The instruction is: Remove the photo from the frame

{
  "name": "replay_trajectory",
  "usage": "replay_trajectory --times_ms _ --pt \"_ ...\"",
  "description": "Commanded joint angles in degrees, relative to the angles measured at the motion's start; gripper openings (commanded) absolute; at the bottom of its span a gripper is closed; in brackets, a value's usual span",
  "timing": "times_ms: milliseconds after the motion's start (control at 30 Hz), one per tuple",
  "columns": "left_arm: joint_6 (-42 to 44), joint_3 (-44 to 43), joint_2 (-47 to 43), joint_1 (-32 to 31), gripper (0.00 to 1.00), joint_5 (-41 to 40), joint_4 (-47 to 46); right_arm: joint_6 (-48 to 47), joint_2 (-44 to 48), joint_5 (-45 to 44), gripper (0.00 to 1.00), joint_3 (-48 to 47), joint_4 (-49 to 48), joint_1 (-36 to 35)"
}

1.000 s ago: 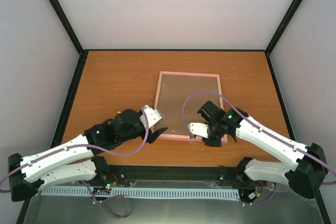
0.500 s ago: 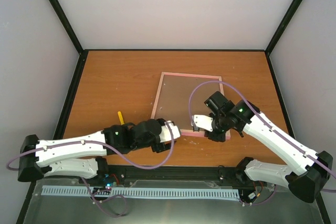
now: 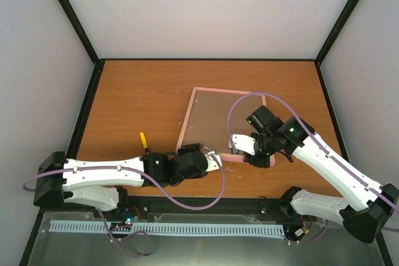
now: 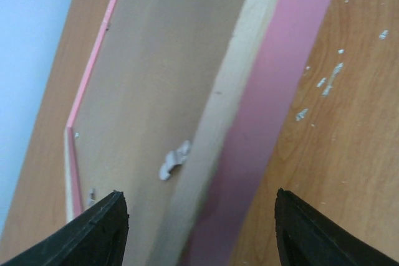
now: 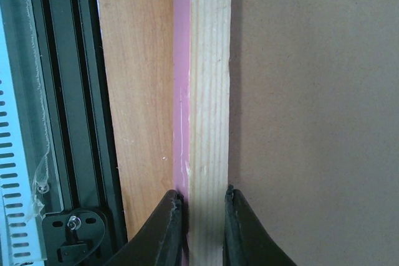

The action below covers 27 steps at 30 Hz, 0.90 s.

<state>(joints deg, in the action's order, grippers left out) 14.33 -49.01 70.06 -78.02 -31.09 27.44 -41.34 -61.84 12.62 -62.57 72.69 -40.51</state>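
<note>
Frame position: frame [image 3: 221, 119] tilted, near side lifted off the table [image 3: 137, 98], right of centre, brown backing board [image 4: 149, 79] facing up inside the pink border.
Photo position: photo not visible; judged to lie face down beneath the backing board.
Frame long axis: roughly near-to-far across the table, slightly skewed.
Right gripper: right gripper [image 5: 201, 200] clamped across the near rail of the frame, towards the near right corner; one finger on the pink outer face, the other at the board side.
Left gripper: left gripper [image 4: 202, 216] with jaws wide apart, astride the near rail towards its left end; nothing gripped.
Key relation: near rail running straight ahead between the left jaws; small white retaining tab [image 4: 174, 160] just ahead, on the board side of the rail.
Nearer arm: left, judged best placed for the tab; right occupied with steadying the frame.
Left arm pose: low, stretched rightward along the near table edge.
Right arm pose: elbow raised, forearm reaching left and down to the rail.
Screwdriver: yellow-handled screwdriver [image 3: 144, 140] on the table left of the frame, apart from both grippers.
</note>
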Motion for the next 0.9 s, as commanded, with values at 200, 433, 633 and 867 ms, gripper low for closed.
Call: replay_trajectory --times_ms 200,433,633,867 --pt "11.75 1.17 -1.28 -1.0 0.48 -6.64 -6.65 -1.81 2.4 3.1 0.03 -3.0 -1.0 0.35" --pt "16.93 1.68 -4.19 -1.0 0.28 -7.0 -9.53 -1.73 2.53 4.49 0.03 -4.42 0.61 0.35" --pt "17.24 -0.87 -5.11 -0.93 0.1 -7.17 -8.86 -0.62 3.03 5.02 0.26 -8.43 2.08 1.13" --pt "13.47 -11.08 -4.64 0.77 0.05 -3.93 -1.41 -1.22 3.1 4.89 0.63 -19.99 7.42 2.36"
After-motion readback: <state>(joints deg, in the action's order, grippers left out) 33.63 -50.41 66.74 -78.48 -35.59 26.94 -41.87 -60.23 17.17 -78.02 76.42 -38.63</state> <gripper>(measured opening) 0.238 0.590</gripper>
